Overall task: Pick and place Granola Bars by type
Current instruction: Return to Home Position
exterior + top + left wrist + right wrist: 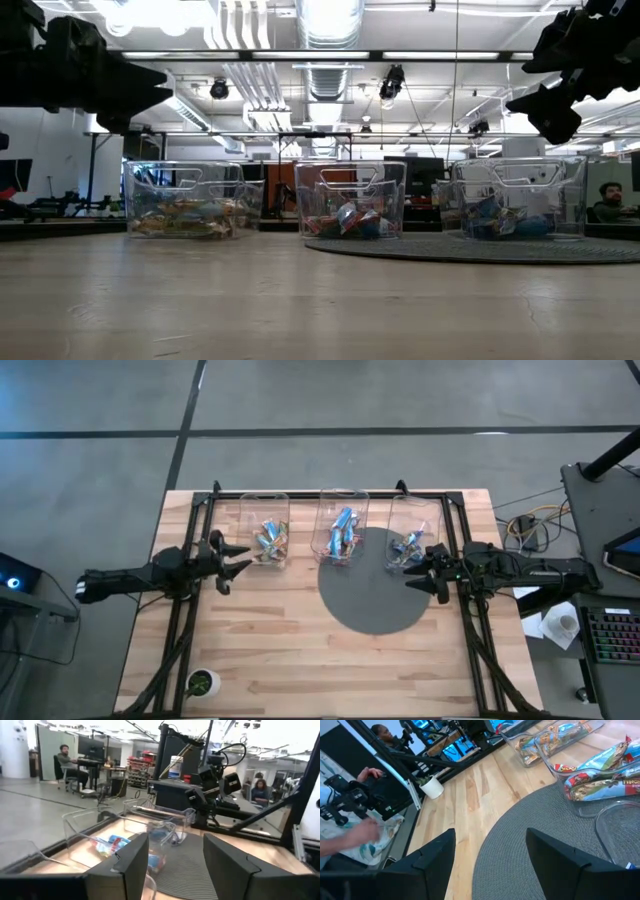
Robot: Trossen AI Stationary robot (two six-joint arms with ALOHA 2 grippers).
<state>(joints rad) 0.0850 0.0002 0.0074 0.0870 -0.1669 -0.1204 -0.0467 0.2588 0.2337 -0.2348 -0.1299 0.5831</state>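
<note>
Three clear bins (pixel 265 497) on the wooden table (pixel 300 650) — two overlapping a grey mat (pixel 370 605) — potted plant (pixel 203 683) apart.

Three bins (pixel 343 492) line the far edge of the worktop (pixel 300 660), with gaps between them. The left hand (pixel 243 559) hangs beside the left one, the right hand (pixel 412 568) beside the right, both raised. Nearer, wood and mat (pixel 370 605) lie bare, save a pot (pixel 203 682) at the near left corner.
</note>
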